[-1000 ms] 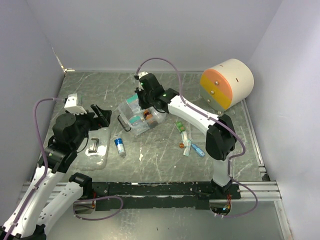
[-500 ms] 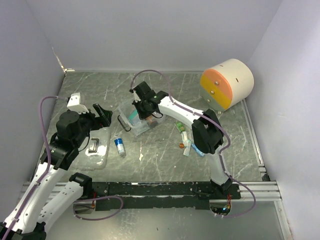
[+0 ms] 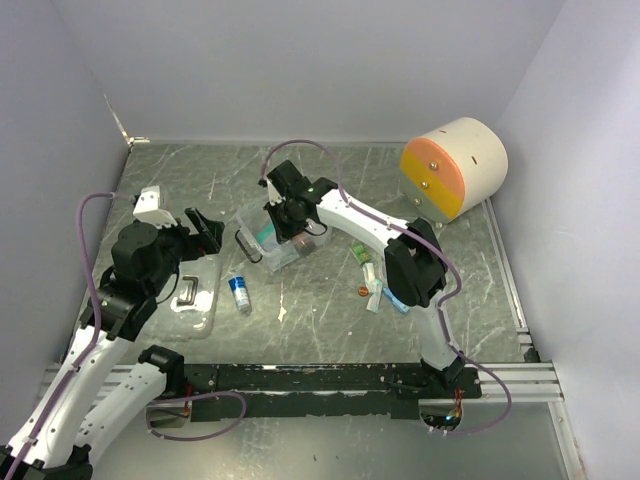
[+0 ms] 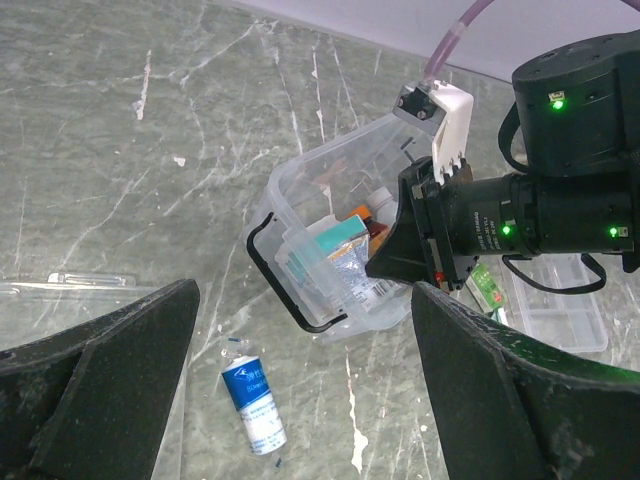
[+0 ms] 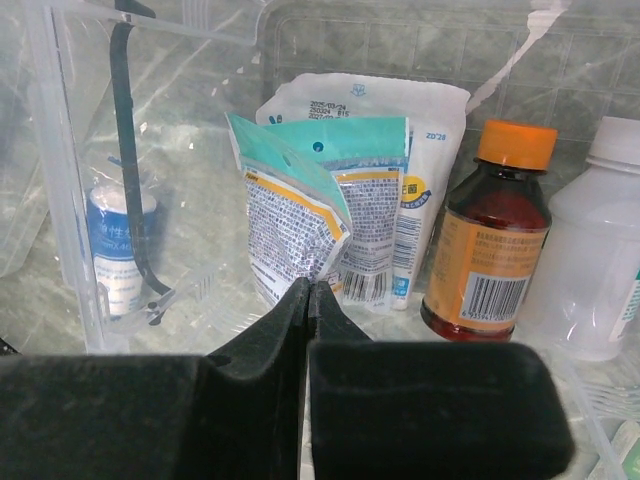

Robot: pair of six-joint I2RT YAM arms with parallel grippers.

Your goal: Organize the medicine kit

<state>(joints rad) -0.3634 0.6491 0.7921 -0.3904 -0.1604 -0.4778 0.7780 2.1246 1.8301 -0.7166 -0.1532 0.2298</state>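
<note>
In the view from above, the medicine kit (image 3: 262,246), a clear box without its lid, stands in the middle of the frame, slightly left. The right gripper (image 3: 296,234) reaches into it. The left gripper (image 3: 205,228) hangs to the left of the box, above the clear lid (image 3: 195,295) with the black handle. A blue-white bottle (image 3: 239,293) lies just right of the lid. A cream cylinder (image 3: 455,170) is at upper right.

In the left wrist view, the left gripper (image 4: 305,290) has its fingers wide apart, with nothing between them. The kit (image 4: 330,195) is at centre, and a clear divided tray (image 4: 560,300) is at right.

In the right wrist view, the right gripper (image 5: 310,300) has its fingers pressed together, just in front of teal sachets (image 5: 330,210). A brown bottle (image 5: 495,240) and a white bottle (image 5: 600,270) stand to the right.
</note>
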